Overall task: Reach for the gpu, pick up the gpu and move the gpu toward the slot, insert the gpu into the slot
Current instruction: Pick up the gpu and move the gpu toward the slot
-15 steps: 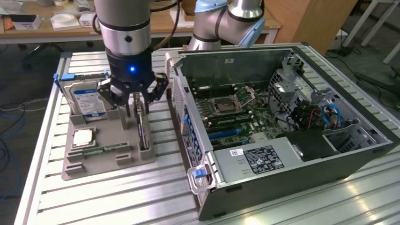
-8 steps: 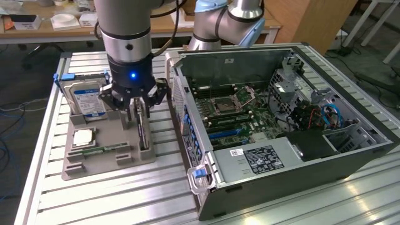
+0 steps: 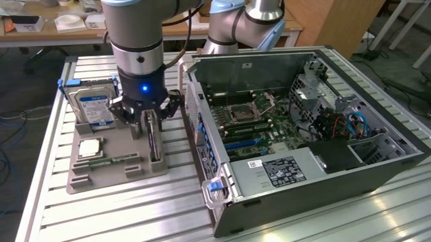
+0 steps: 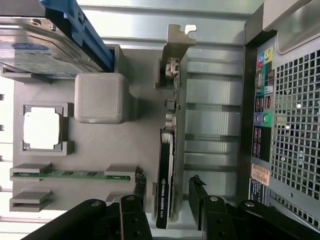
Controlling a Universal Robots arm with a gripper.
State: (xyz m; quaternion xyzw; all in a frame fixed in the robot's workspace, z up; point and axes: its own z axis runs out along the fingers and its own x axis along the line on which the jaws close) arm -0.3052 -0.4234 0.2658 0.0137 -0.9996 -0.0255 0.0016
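Claw [image 3: 149,127] spread apart, straddling one end of the gpu [image 4: 167,150], not clamped | we see the gpu standing on edge in the grey tray [image 3: 101,176] on the tabletop [image 3: 135,212] | its long axis runs between the fingers, parallel to the computer case [image 3: 303,176] wall

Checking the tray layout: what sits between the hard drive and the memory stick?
The square silver chip, seated in the grey tray; both views show it.
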